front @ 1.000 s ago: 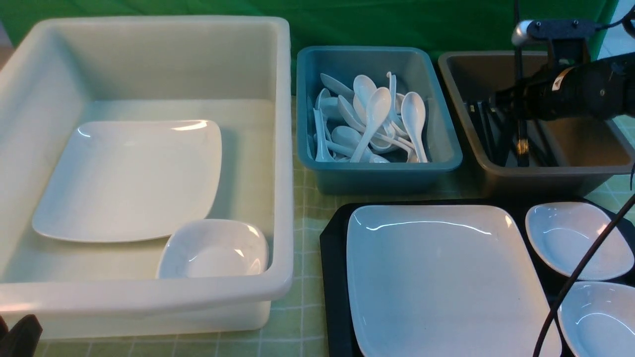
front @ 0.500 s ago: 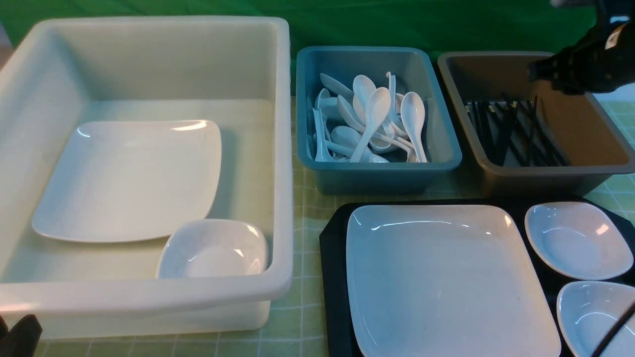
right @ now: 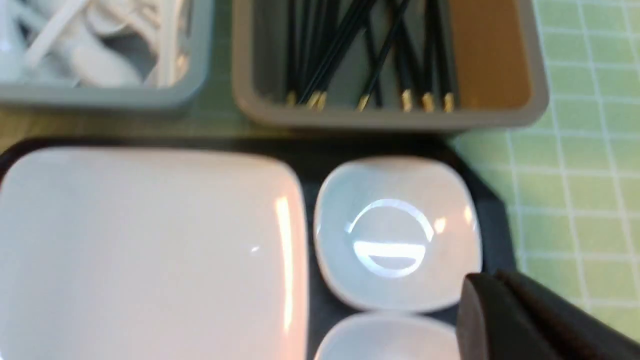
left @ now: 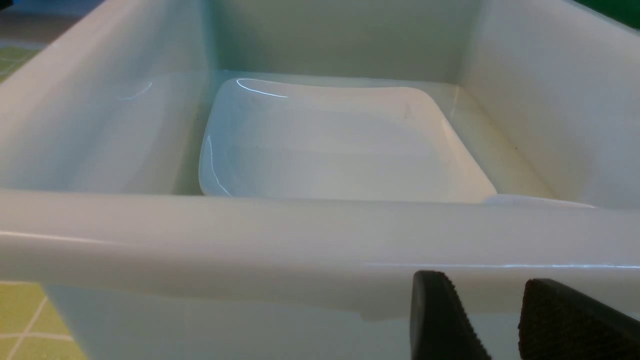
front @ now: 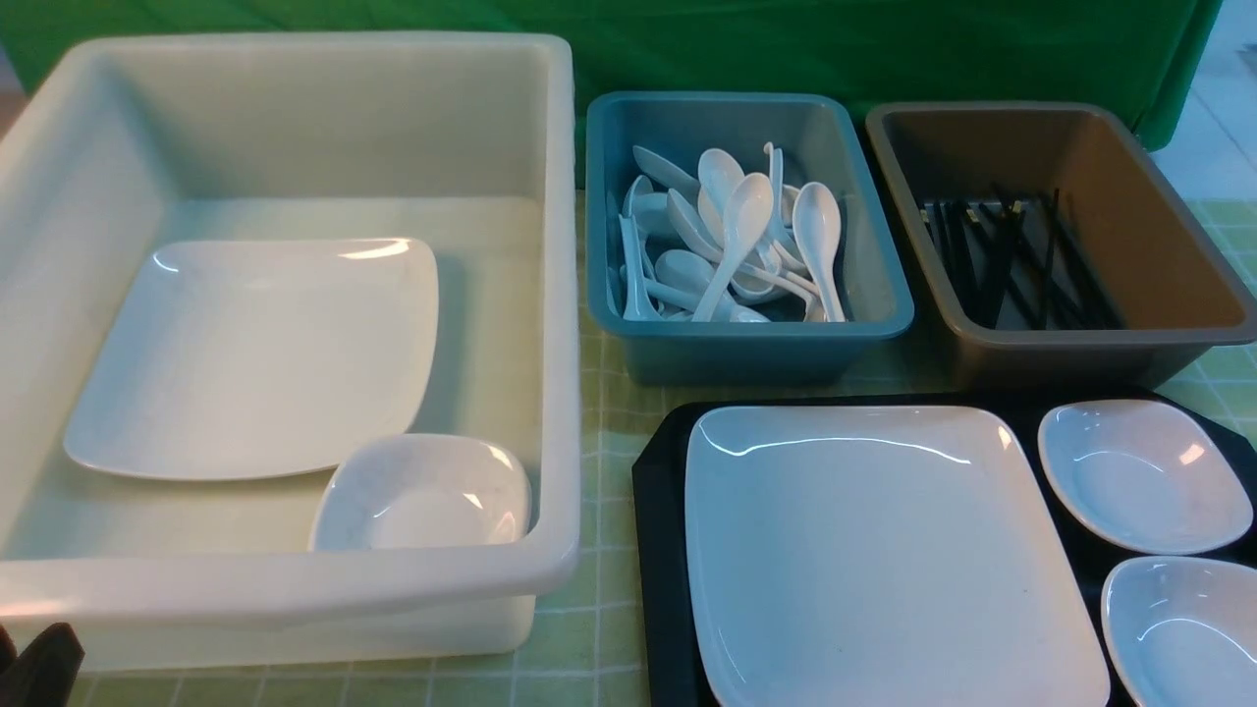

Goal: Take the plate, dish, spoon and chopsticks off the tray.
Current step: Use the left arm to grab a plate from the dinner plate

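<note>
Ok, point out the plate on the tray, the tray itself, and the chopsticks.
plate [front: 884,550], front view, its flat centre.
tray [front: 660,520], front view, the bare left edge beside the plate.
chopsticks [front: 1002,275], front view, mid-length of the bundle.

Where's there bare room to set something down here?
Free: the big white tub behind its square white plate; the green checked cloth between tub and black tray. Crowded: the tray, filled by a large white square plate and small dishes; the teal bin, heaped with spoons.
</note>
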Motion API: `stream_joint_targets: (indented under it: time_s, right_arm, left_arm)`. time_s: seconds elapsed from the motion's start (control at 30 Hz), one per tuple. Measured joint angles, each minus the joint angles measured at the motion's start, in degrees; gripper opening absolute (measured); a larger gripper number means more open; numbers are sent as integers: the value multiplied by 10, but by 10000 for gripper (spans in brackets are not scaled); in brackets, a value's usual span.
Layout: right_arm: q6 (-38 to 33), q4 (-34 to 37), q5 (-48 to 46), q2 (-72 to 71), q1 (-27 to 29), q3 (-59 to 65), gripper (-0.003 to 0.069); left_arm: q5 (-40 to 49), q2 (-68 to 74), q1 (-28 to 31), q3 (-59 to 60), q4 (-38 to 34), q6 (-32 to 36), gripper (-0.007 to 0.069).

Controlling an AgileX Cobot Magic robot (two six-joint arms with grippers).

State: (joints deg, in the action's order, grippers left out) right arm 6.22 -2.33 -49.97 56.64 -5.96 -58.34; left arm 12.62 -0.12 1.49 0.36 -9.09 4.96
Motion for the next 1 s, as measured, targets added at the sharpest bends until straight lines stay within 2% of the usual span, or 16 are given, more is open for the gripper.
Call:
stream_joint_targets:
  time_s: [0.07, 0.1, 0.37, 0.53, 1.0]
  right_arm:
    - [-8, 8, 4, -38, 0, 30, 0]
    - [-32, 15, 20, -100, 0, 77, 0]
    - [-160, 59, 105, -337, 0, 216, 0]
    - [-179, 65, 134, -452, 0, 275, 0]
    - [-178, 71, 141, -485, 0, 306, 27]
  left_arm:
    - [0, 0, 0, 0, 0, 0, 224]
    - [0, 0, 0, 0, 0, 0, 224]
    - [0, 0, 0, 0, 0, -1, 224]
    - [0, 0, 0, 0, 0, -1, 224]
    - [0, 0, 0, 0, 0, -1, 224]
